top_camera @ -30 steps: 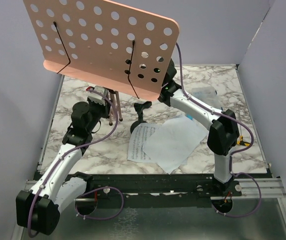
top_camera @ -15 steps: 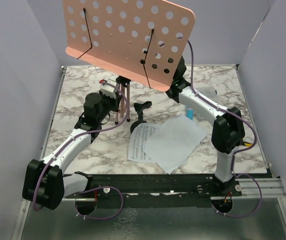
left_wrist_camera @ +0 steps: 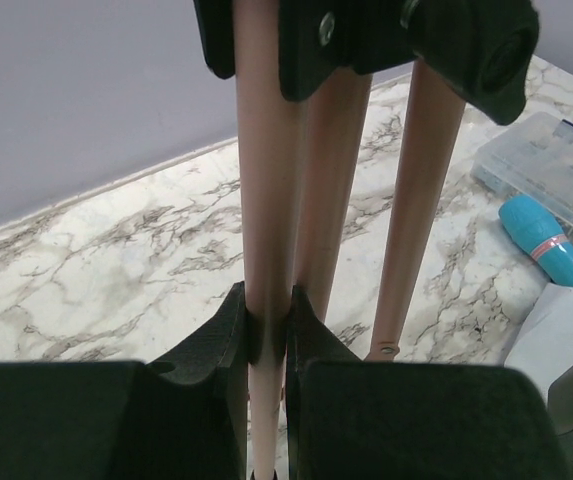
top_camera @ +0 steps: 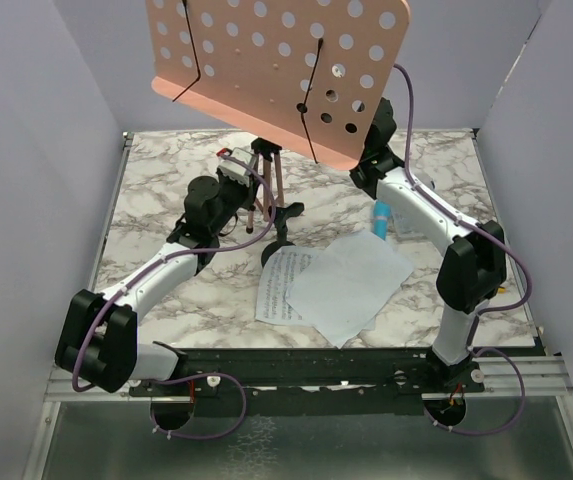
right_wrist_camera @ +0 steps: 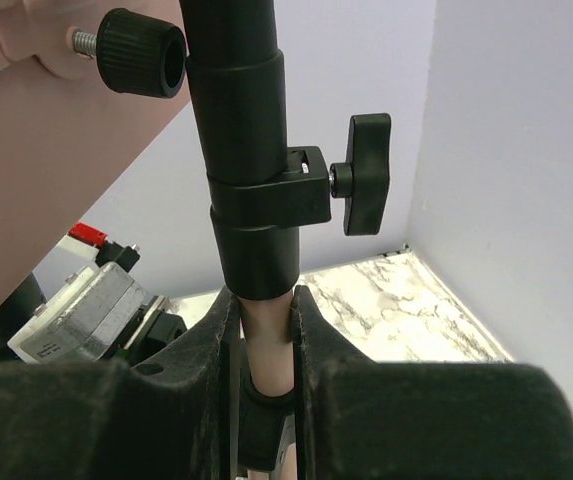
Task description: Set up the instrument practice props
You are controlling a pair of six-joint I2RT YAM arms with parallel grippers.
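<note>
Lilac walls close in a marbled surface (top_camera: 156, 200), and the pink stand (top_camera: 276, 60) rises over its far half, its hole-dotted desk high and tilted. My left gripper (left_wrist_camera: 266, 325) is pinched tight on one thin leg (left_wrist_camera: 266, 200), its jaws nearly together. The other two legs are bunched just beside it, not spread. My right gripper (right_wrist_camera: 264, 330) is clamped on the pink pole just under the black collar (right_wrist_camera: 251, 190) and its knob (right_wrist_camera: 366, 175). I cannot tell whether the feet touch the surface.

I judge the step to be getting the tripod opened and planted. To do it well, I would let the right gripper hold the pole plumb while the left draws its leg outward, slowly, since the desk looks top-heavy. I would release nothing until all three feet bear.

The mic stand (top_camera: 278, 240) sits near the legs, so I would swing the leg away from it. The pages (top_camera: 346, 285) and microphone (top_camera: 379, 218) lie nearer the right arm, waiting.
</note>
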